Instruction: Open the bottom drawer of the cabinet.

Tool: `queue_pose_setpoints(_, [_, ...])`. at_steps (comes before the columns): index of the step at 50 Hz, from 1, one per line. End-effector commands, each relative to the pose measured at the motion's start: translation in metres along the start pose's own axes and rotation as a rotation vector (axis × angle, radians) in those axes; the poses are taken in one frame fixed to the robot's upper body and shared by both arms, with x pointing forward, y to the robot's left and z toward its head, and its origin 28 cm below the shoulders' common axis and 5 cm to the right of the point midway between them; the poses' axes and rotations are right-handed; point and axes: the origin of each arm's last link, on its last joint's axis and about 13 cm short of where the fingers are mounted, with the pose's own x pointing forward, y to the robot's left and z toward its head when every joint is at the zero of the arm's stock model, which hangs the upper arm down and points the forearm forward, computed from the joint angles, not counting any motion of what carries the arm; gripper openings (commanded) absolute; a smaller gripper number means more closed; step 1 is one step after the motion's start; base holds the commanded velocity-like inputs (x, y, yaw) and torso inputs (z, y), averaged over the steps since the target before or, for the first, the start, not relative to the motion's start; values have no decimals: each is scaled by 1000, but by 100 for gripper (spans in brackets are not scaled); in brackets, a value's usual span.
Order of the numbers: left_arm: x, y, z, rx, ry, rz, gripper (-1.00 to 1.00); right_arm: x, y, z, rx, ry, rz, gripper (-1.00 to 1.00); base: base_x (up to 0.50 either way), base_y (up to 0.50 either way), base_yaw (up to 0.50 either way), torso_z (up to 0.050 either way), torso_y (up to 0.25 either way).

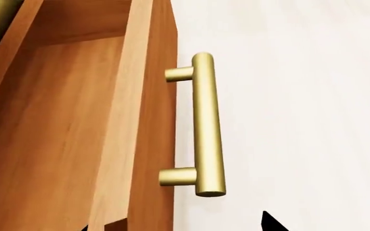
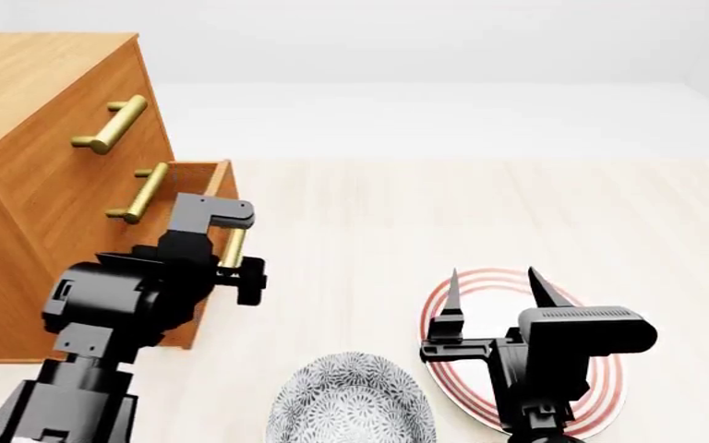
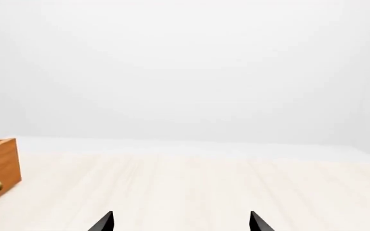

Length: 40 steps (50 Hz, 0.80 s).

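Three drawers are stacked down the front of the cabinet (image 2: 34,138), a big boxy wood-grain chest standing on the pale floor (image 2: 478,212) at the left of the head view. It looks heavy and rigid, unlikely to shift under a pull.

Lowest of them, the bottom drawer (image 2: 200,177) is standing part-way out, its flat front projecting past the two upper fronts and its empty inside showing in the left wrist view. It should be sliding stiffly straight along its runners, so a pull square to the front will likely serve best.

Beyond the robot's right arm a red-ringed plate (image 2: 601,406) is lying on the floor, with a patterned bowl (image 2: 352,399) just beside it.

Smaller still, the brass bar handle (image 1: 207,125) is sitting on two posts, hard, smooth and probably slippery; the place to grip is mid-bar, between the posts.

The left hand (image 2: 234,263) is hovering at that handle, and I cannot tell whether it is gripping it. The right hand (image 2: 493,293) is hanging over the plate with fingers spread, empty.
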Motion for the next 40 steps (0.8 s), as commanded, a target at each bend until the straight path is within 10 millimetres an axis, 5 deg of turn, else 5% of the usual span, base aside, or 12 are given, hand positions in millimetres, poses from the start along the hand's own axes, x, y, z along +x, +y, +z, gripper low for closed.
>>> queue_pose_setpoints(1, [-10, -5, 0, 11, 10, -136, 100, 1, 0, 1, -3, -2, -1, 100, 0, 0, 0, 0, 0])
queue_pose_setpoints(40, [-45, -65, -9, 70, -25, -501, 100, -1, -1, 1, 1, -6, -3, 100, 0, 0, 0, 0, 0])
